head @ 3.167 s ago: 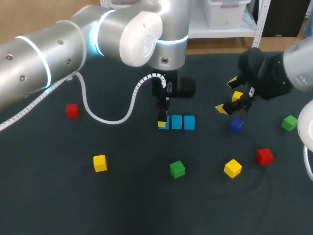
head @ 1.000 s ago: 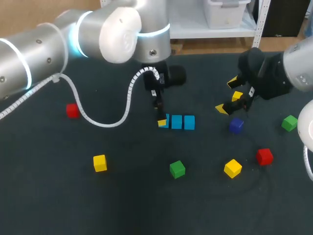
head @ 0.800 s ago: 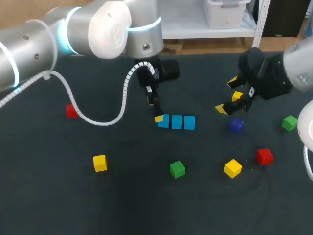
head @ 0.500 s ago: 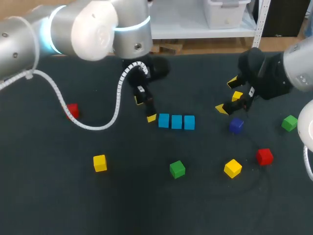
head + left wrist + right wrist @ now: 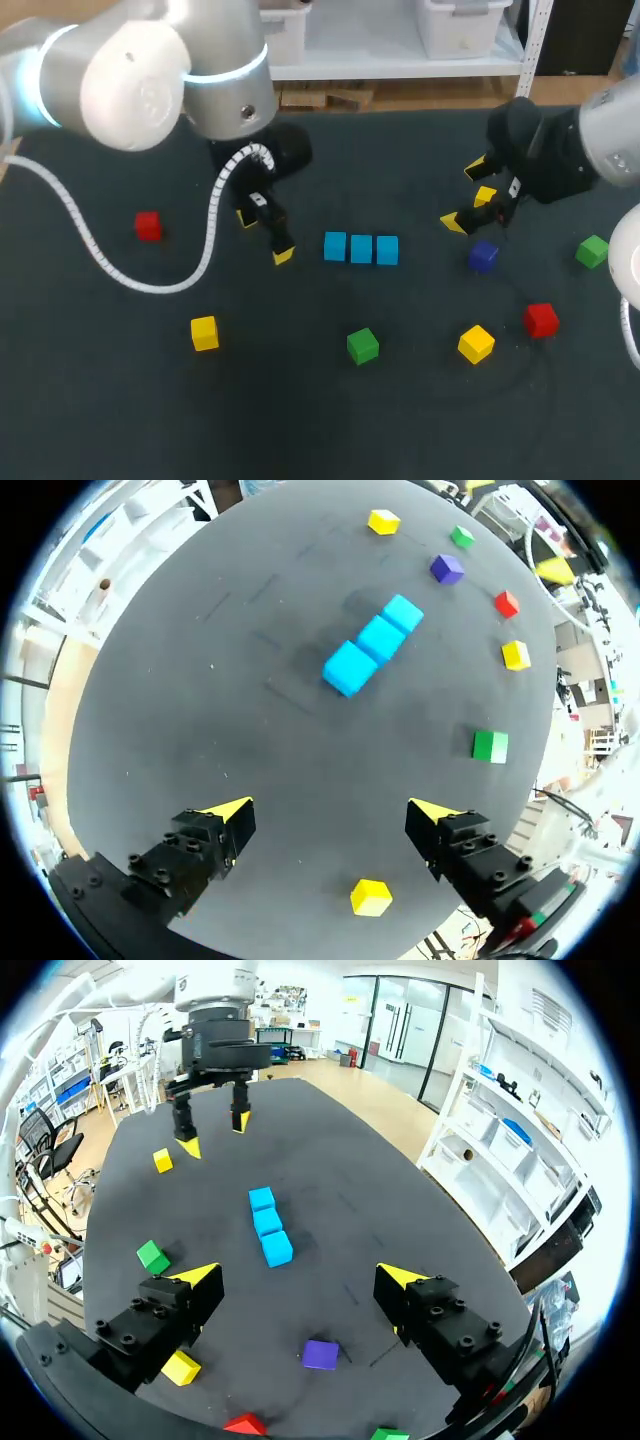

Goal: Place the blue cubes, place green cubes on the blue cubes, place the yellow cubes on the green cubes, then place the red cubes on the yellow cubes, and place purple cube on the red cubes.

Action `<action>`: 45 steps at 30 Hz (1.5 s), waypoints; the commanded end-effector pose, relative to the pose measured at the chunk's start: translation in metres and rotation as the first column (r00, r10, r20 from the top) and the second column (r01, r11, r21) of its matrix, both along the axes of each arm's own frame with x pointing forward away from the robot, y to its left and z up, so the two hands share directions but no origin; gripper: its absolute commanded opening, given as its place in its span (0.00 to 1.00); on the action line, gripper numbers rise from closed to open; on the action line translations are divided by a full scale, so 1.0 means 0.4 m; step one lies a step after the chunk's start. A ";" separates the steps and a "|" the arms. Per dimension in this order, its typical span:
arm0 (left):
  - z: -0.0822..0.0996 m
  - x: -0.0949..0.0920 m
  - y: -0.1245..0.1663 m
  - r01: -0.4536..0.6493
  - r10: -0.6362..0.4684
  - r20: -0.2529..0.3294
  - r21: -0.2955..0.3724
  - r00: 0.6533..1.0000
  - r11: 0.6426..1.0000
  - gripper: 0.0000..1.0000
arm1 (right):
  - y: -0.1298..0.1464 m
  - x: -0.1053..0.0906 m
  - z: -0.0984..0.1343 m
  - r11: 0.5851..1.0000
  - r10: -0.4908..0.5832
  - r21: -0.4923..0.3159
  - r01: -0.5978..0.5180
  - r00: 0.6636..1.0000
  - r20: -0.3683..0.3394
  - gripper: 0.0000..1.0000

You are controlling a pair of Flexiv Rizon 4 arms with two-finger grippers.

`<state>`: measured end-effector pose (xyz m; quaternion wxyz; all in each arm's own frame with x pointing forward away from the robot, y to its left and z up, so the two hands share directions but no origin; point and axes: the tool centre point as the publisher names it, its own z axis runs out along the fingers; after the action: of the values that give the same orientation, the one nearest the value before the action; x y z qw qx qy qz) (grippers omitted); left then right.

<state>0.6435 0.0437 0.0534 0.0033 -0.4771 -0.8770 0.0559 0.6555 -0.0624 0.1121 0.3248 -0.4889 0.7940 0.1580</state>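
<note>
A dark desk seen from above, with coloured cubes scattered across it. Nearest the robot lie a yellow cube at the left and a green cube toward the middle. At the right are a second yellow cube and, just beyond it, a red cube.

Farther back, in the middle, three blue cubes sit in a straight row, side by side with narrow gaps between them, a single layer on the desk. The left pincer hangs just left of that row, its fingers spread wide and gripping nothing. In the left wrist view the blue row lies ahead of the open tips, with bare desk between them. A second red cube rests well off to the left.

Right of the row sits the purple cube, and a second green cube lies near the desk's right edge. Farthest back at the right, the right pincer hovers just beyond the purple cube — fingers apart, holding nothing. A third yellow cube shows close beside its tips in the head view; the left wrist view shows it lying on the desk.
</note>
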 end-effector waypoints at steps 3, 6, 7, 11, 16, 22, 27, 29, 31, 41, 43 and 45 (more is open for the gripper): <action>-0.011 -0.056 -0.021 0.113 -0.111 0.067 -0.035 0.992 0.993 1.00 | -0.001 0.002 -0.001 1.000 0.003 0.003 -0.003 1.000 -0.001 1.00; -0.019 -0.060 -0.043 0.158 -0.158 0.068 0.009 0.985 0.987 1.00 | -0.001 0.002 -0.001 1.000 0.003 0.003 -0.003 1.000 -0.001 1.00; -0.015 -0.064 -0.053 0.184 -0.184 0.063 0.000 0.981 0.983 1.00 | -0.001 0.002 -0.001 1.000 0.003 0.003 -0.003 1.000 -0.001 1.00; -0.003 -0.081 -0.091 0.255 -0.254 0.055 -0.014 0.966 0.967 1.00 | -0.001 0.002 -0.001 1.000 0.003 0.003 -0.003 1.000 -0.001 1.00; 0.004 -0.099 -0.131 0.297 -0.296 0.054 0.002 0.954 0.955 1.00 | -0.001 0.002 -0.001 1.000 0.003 0.003 -0.003 1.000 -0.001 1.00; 0.009 -0.134 -0.176 0.319 -0.318 0.036 -0.019 0.947 0.947 1.00 | -0.001 0.002 -0.001 1.000 0.003 0.003 -0.003 1.000 -0.001 1.00; 0.011 -0.162 -0.200 0.347 -0.347 0.019 -0.023 0.938 0.938 1.00 | -0.001 0.002 -0.001 1.000 0.003 0.003 -0.003 1.000 -0.001 1.00; 0.010 -0.172 -0.209 0.352 -0.352 0.016 -0.026 0.936 0.936 1.00 | -0.001 0.002 -0.001 1.000 0.003 0.003 -0.003 1.000 -0.001 1.00; 0.006 -0.183 -0.220 0.357 -0.356 0.014 -0.026 0.934 0.934 1.00 | -0.001 0.002 -0.001 1.000 0.003 0.003 -0.003 1.000 -0.001 1.00; -0.038 -0.226 -0.274 0.280 -0.278 0.033 -0.093 0.960 0.956 1.00 | -0.001 0.002 -0.001 1.000 0.003 0.003 -0.003 1.000 -0.001 1.00; -0.051 -0.241 -0.283 0.283 -0.281 0.038 -0.087 0.959 0.955 1.00 | -0.001 0.002 -0.001 1.000 0.003 0.003 -0.003 1.000 -0.001 1.00; -0.064 -0.253 -0.286 0.293 -0.291 0.037 -0.066 0.956 0.954 1.00 | -0.001 0.002 -0.001 1.000 0.003 0.003 -0.003 1.000 -0.001 1.00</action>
<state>0.5500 -0.0677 0.0332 -0.0130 -0.6020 -0.7936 0.0872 0.6555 -0.0624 0.1121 0.3248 -0.4889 0.7940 0.1580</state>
